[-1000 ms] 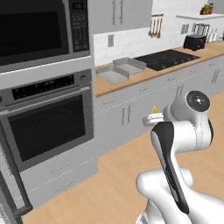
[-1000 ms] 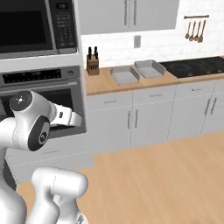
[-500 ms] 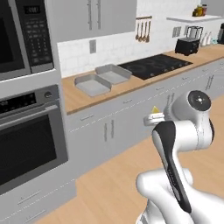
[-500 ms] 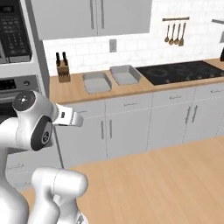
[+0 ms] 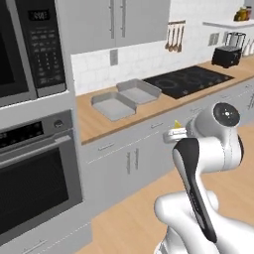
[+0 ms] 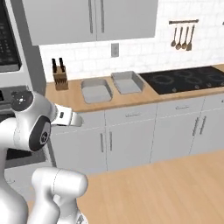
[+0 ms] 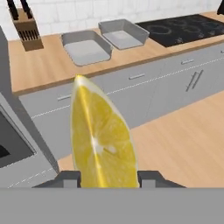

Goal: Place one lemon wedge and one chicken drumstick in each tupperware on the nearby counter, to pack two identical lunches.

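At the far left of the long light-brown wooden counter (image 6: 144, 99), against the white tiled wall, stands a small wooden knife block (image 6: 59, 78) with dark handles poking up. Right of it sit the two shallow light-grey rectangular tupperware trays, side by side and just apart: the left tray (image 6: 96, 90) nearer the counter's front edge, the right tray (image 6: 127, 82) set a little farther back, both with rounded corners, thin, narrow rims and bare smooth floors. Right again, a glossy black cooktop (image 6: 186, 79) with faint ring markings lies flush in the wood. Grey flat-fronted cabinet doors with slim metal handles run below the counter, over a pale wooden plank floor. The arm's two-finger gripper (image 7: 105, 178) is held out in front of the cabinets, well short of the counter, and its dark finger tips are clamped on a bright-yellow lemon wedge (image 7: 101, 142), one tip pressed to each side of its broad base. The wedge stands upright with its pointed tip away from the hand, its cut face showing pale radiating segments and a thin lighter rind edge. In the left base view a small yellow tip of the wedge (image 5: 177, 124) peeks out beside the white wrist.
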Available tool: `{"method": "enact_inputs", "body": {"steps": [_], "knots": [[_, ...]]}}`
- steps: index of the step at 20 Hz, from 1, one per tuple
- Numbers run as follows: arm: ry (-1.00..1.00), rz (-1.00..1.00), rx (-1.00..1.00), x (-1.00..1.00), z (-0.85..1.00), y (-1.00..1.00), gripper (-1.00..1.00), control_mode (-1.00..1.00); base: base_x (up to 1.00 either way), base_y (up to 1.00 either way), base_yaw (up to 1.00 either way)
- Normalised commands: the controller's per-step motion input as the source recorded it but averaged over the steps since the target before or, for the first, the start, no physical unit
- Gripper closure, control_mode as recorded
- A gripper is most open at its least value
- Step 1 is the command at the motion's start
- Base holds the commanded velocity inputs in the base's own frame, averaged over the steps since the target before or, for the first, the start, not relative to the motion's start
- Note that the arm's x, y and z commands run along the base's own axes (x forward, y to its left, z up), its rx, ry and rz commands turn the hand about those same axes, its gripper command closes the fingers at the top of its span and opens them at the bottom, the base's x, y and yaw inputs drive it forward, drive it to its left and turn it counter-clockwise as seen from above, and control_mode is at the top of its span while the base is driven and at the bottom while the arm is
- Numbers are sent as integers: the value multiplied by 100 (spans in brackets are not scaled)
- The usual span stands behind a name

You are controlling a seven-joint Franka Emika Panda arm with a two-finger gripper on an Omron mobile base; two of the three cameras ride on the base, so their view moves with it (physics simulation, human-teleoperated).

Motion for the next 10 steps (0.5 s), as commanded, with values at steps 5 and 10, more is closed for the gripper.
{"method": "enact_inputs", "body": {"steps": [5, 10], "knots": [[0, 0, 0, 0, 0, 0, 100, 100, 100, -47, 5], [0, 0, 0, 0, 0, 0, 100, 100, 99, -64, 35]]}}
